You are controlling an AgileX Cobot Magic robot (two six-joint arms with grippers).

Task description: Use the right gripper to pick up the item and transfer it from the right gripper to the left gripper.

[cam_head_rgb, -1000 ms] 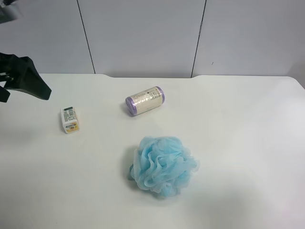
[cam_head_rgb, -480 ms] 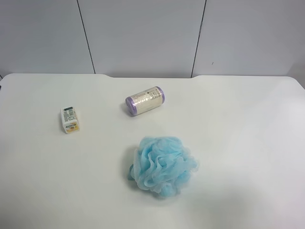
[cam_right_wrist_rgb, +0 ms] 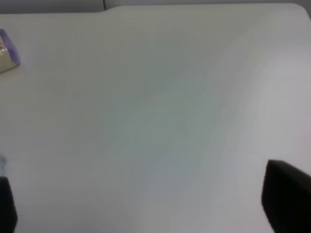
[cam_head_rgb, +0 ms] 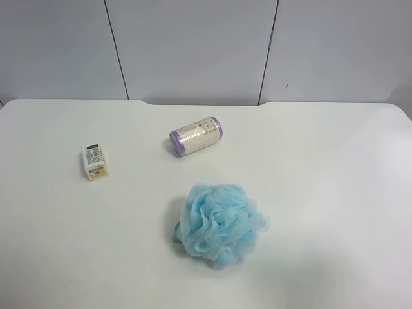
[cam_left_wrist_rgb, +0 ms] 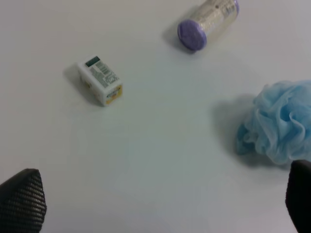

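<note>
The item, a small white box with a barcode and an orange picture, lies flat on the white table at the exterior high view's left. Neither arm shows in that view. In the left wrist view the box lies well ahead of my left gripper, which is open with only bare table between its black fingertips. My right gripper is open too, over bare table, with one fingertip at the frame's edge. The box does not show in the right wrist view.
A cream cylinder with purple ends lies behind the middle of the table. A blue mesh bath sponge sits nearer the front. The left wrist view shows both the cylinder and the sponge. The right wrist view catches the cylinder's end.
The black wedge-shaped gripper at the exterior high view's left edge one second ago has drawn out of that view. The box, cylinder and sponge have not moved.
</note>
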